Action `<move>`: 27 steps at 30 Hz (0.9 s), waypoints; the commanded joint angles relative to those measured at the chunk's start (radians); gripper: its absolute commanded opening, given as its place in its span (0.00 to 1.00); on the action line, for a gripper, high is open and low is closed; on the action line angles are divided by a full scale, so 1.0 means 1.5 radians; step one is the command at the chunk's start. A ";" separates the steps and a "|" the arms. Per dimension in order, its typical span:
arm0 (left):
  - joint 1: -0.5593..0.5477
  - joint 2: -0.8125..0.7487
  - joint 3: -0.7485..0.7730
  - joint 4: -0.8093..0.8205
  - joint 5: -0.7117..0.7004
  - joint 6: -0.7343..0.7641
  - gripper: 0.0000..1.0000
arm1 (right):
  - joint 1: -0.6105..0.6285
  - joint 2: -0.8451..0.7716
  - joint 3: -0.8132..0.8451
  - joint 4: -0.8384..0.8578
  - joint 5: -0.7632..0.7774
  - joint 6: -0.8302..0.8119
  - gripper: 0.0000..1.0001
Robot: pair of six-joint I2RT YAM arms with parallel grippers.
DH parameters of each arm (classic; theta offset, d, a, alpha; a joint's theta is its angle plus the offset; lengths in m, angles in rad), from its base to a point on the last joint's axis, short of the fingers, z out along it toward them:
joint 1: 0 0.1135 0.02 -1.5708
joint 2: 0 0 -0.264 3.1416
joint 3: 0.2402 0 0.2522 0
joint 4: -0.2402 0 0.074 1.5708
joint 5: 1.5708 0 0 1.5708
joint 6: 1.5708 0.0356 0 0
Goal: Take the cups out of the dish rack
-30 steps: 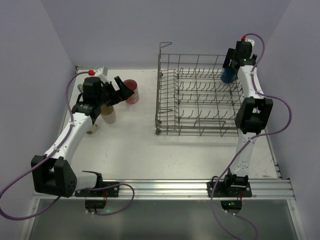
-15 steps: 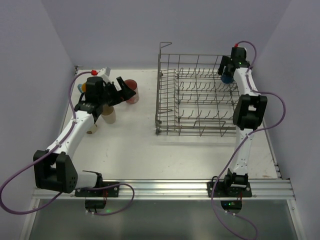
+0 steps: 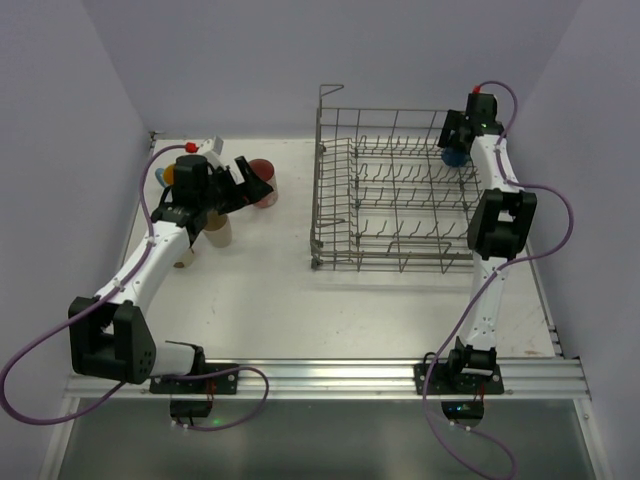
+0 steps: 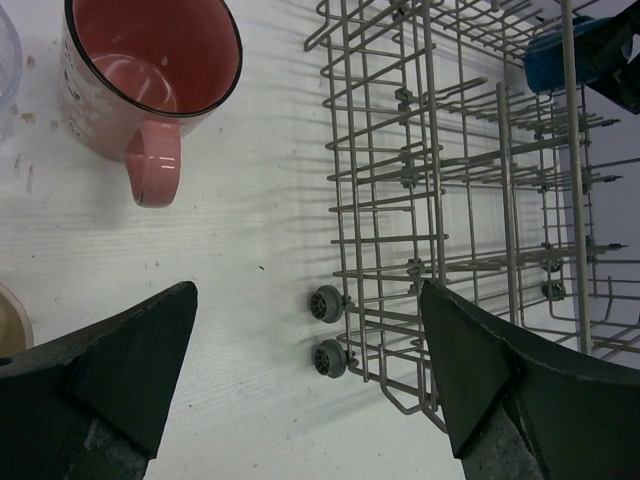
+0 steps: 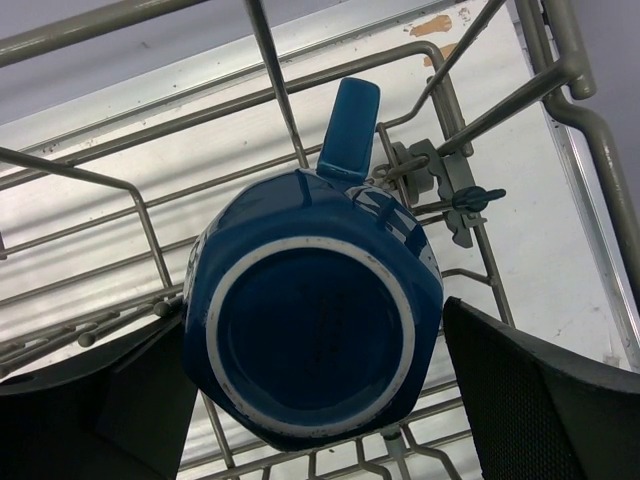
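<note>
The grey wire dish rack (image 3: 395,195) stands right of centre. A dark blue mug (image 3: 454,156) sits upside down in its far right corner. My right gripper (image 3: 457,138) is open, with one finger on each side of the mug (image 5: 310,330). The right finger (image 5: 545,395) shows a thin gap to the mug. My left gripper (image 3: 250,178) is open and empty above the table, just near of a pink-red mug (image 4: 150,70) standing upright. A light blue mug with an orange inside (image 3: 167,175) and two beige cups (image 3: 217,231) stand to the far left.
A clear glass rim (image 4: 5,50) shows beside the pink-red mug. The rack's grey wheels (image 4: 328,330) rest on the white table. The rack (image 4: 470,180) holds no other cup that I can see. Purple walls close in on three sides.
My right gripper moved down and to the left, so that it sits around the dark blue mug. My left gripper shifted slightly near the pink-red mug.
</note>
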 commanded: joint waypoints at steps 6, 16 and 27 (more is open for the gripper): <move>-0.005 0.001 -0.004 0.027 0.021 0.017 0.97 | -0.009 -0.009 0.045 0.028 -0.022 0.005 0.95; -0.005 0.014 -0.007 0.032 0.033 0.014 0.96 | -0.008 0.015 0.081 0.017 -0.046 -0.003 0.77; -0.005 0.014 -0.010 0.033 0.040 0.015 0.97 | -0.009 0.024 0.096 0.015 -0.045 0.000 0.00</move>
